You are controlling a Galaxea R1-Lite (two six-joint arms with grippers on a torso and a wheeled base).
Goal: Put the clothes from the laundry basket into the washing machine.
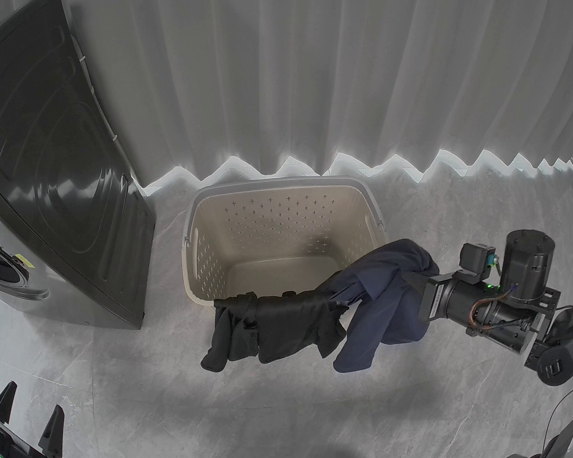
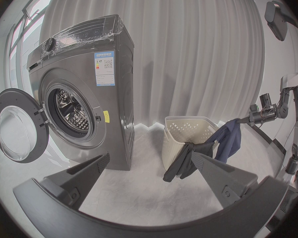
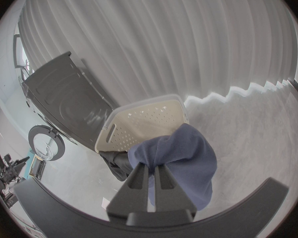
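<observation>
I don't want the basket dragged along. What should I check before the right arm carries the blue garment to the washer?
1. Right gripper jaws shut on blue garment: ok.
2. Blue garment free of black garment: cannot tell; they touch.
3. Black garment clear of basket: not ok, draped over its rim.
4. Washer door open: ok.
5. Left gripper open, empty: ok.

A white pleated curtain [image 1: 312, 65] hangs well beyond the right end effector [image 3: 151, 165], filling the whole back of the room. Daylight leaks under its hem in a bright zigzag line [image 1: 375, 163]. A pale grey marbled floor [image 1: 299, 408] spreads beneath the end effector. Far to its left, past the curtain's edge, stands a framed window [image 2: 23, 27].
</observation>
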